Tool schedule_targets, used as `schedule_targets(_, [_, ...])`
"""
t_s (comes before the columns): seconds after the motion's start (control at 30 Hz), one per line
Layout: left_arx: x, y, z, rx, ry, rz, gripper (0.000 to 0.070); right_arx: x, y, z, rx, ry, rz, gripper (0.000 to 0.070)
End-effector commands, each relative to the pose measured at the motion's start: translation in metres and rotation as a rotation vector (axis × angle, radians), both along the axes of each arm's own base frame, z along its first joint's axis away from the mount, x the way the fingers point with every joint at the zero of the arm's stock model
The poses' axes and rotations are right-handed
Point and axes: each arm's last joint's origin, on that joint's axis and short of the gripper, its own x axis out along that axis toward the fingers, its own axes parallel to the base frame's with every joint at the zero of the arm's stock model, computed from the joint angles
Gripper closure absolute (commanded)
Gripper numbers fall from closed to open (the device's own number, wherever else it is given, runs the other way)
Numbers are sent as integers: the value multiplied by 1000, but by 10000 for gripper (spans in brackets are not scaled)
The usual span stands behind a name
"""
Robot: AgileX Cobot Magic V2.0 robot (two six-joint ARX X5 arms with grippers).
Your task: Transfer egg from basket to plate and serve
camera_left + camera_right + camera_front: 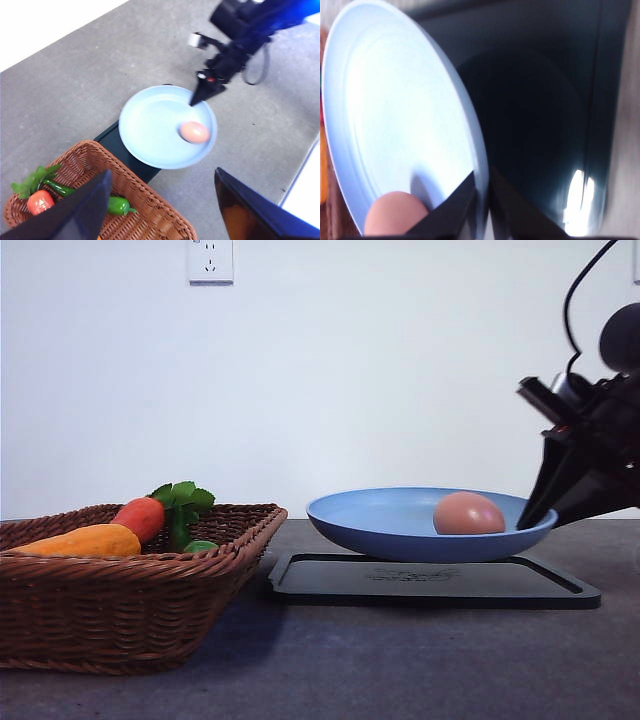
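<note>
- The egg (468, 513) sits loose in the blue plate (400, 525), toward the rim the right gripper (527, 517) pinches, one finger above the rim and one below.
- The plate hangs just above the black tray (430, 582), held only by that edge. Any tilt and I'd guess the egg rolls off.
- A thin rim grip could slip, dropping the plate onto the tray.
- The left gripper (160, 210) hovers over the basket (150, 210) beside the plate, jaws wide and empty.

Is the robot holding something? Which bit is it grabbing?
Yes. The right gripper is pinching the blue plate by its rim, one finger on each side, with the egg sitting on it. The left gripper is open, holding nothing.
</note>
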Motion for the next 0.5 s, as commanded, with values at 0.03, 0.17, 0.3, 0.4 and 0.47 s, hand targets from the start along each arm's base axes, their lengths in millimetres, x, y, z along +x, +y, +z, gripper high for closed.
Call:
schedule_targets(0.03, [-2,1,6,-26,-9,5,274,15,2,-5,-2,14,-3,700])
schedule_targets(0.17, [-2,1,6,-34,-1,11,274,29,2,-15,-15,53,-8,700])
schedule_targets(0.3, [-2,1,6,-37,1,13,274,34,2,-25,-74,61,-28,700])
schedule_targets(0.4, [-2,1,6,-42,6,17,274,34,2,-28,-127,61,-43,624])
schedule_targets(0.47, [-2,1,6,-44,9,19,274,35,2,-28,-132,55,-44,516])
